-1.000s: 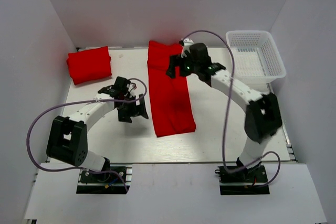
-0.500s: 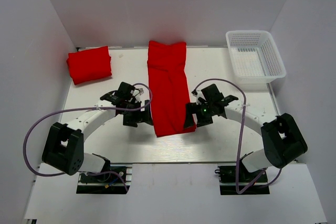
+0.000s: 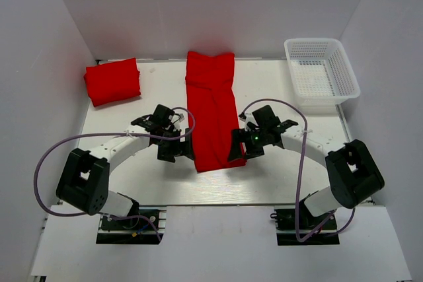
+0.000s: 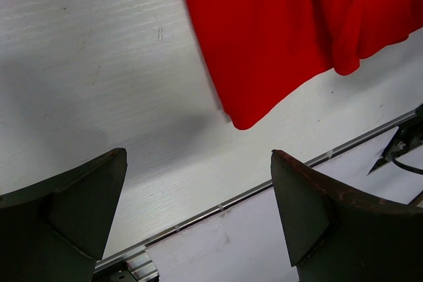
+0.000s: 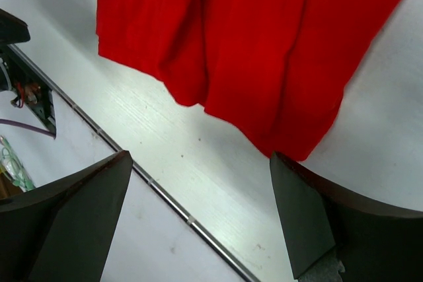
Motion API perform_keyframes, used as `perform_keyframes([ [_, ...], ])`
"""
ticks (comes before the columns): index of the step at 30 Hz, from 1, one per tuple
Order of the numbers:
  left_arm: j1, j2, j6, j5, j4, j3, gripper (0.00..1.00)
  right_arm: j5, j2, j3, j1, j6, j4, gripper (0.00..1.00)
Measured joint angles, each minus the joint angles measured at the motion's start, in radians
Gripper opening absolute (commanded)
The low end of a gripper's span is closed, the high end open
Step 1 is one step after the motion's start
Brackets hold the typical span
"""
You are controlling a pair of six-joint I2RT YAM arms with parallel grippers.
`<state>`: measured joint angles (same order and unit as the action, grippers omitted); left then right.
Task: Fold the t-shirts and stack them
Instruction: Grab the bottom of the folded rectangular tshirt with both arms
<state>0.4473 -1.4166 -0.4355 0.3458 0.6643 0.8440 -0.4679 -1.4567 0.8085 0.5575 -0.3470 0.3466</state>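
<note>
A red t-shirt (image 3: 213, 107), folded lengthwise into a long strip, lies in the middle of the table, reaching from the back wall toward the front. A second red t-shirt (image 3: 113, 81), folded into a compact bundle, lies at the back left. My left gripper (image 3: 177, 149) is open and empty just left of the strip's near left corner (image 4: 241, 120). My right gripper (image 3: 239, 148) is open and empty at the strip's near right corner (image 5: 297, 150). Both wrist views show the near hem of the strip ahead of the open fingers.
A white plastic lattice basket (image 3: 322, 74) stands at the back right. A metal rail (image 3: 264, 204) marks the table's front edge, close to both grippers. White walls close in the back and both sides.
My right arm has swung from the strip's far end down to its near right corner. My left gripper has moved right, closer to the near left corner. The strip has not moved.
</note>
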Motion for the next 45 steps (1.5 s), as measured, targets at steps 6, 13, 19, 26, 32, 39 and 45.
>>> perform_keyframes([
  [6,0.008,-0.009,-0.01,-0.009,-0.004,0.0,1.0,-0.008,-0.086,0.008,-0.001,0.015,-0.037,0.9],
  [13,0.008,-0.022,-0.027,-0.019,-0.006,0.0,1.0,-0.015,-0.114,0.016,-0.001,0.019,-0.063,0.82],
  [19,0.019,-0.022,-0.037,-0.025,-0.006,0.0,1.0,-0.026,-0.114,0.016,-0.001,0.026,-0.065,0.33],
  [26,0.02,-0.022,-0.037,-0.037,-0.002,0.0,1.0,-0.026,-0.114,0.016,-0.001,0.019,-0.057,0.0],
  [32,0.02,-0.022,-0.037,-0.043,0.002,0.0,1.0,-0.025,-0.114,0.018,-0.001,0.023,-0.057,0.0],
  [39,0.02,-0.022,-0.037,-0.043,0.002,0.0,1.0,-0.03,-0.132,0.069,0.001,0.054,-0.046,0.0],
  [45,0.02,-0.022,-0.037,-0.043,0.002,0.0,1.0,-0.038,-0.193,0.117,0.013,0.079,-0.046,0.0],
])
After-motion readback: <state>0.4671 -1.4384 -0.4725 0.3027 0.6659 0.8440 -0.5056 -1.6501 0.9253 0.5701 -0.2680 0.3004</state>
